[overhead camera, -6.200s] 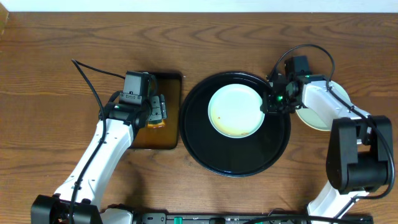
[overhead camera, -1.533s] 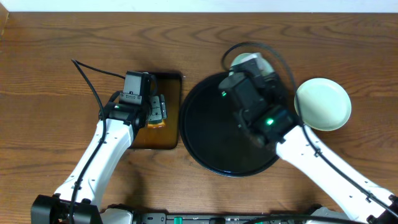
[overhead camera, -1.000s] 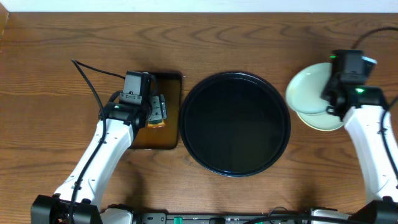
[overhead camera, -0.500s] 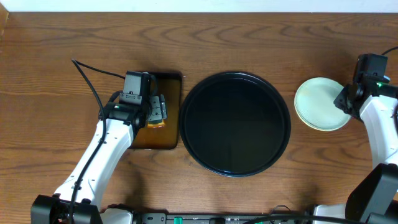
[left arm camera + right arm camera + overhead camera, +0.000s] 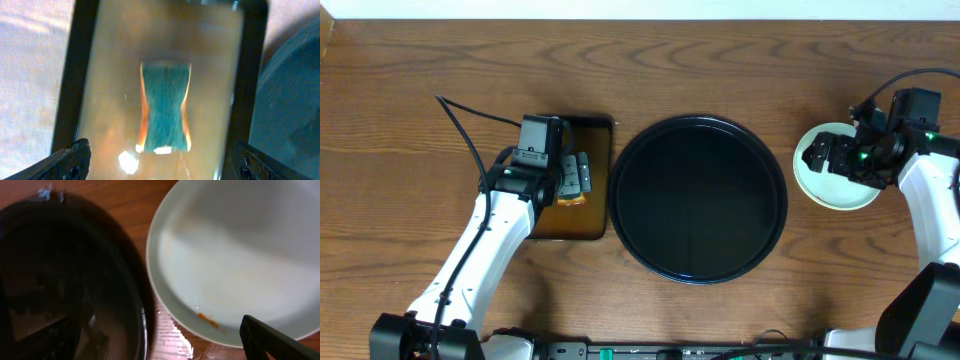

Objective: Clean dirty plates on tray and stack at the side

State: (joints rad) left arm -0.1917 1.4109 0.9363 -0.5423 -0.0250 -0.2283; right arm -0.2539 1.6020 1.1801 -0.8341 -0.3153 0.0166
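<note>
Overhead: tray (image 5: 700, 200) is bare now. About 6 s back it carried the last plate, with the right tool (image 5: 817, 157) at that plate's rim; 1 s back the plate was going over the pile. The plates (image 5: 840, 195) now sit on the counter (image 5: 720, 60) just right of the tray, clear of its rim. Can't tell from above how many are in the pile. Right tool hovers over the pile's left part, plate let go. Left tool (image 5: 575, 178) hasn't shifted in any frame and is parked over the brown tray (image 5: 545, 228).

Left wrist: sponge (image 5: 165, 114) lies flat on the brown tray. Left tool fingers are spread wide on either side of it, with no contact that I can see. Not holding anything.

Right wrist: right tool is wide, nothing between the fingers. Top plate (image 5: 240, 245) is right below, tray edge beside it with a strip of counter between. Orange smear (image 5: 207, 321) shows near the plate's near rim.

Read: the move-and-stack part looks done, since the tray is cleared. Cleaning looks doubtful: there is residue on the top plate and the sponge sits idle.
</note>
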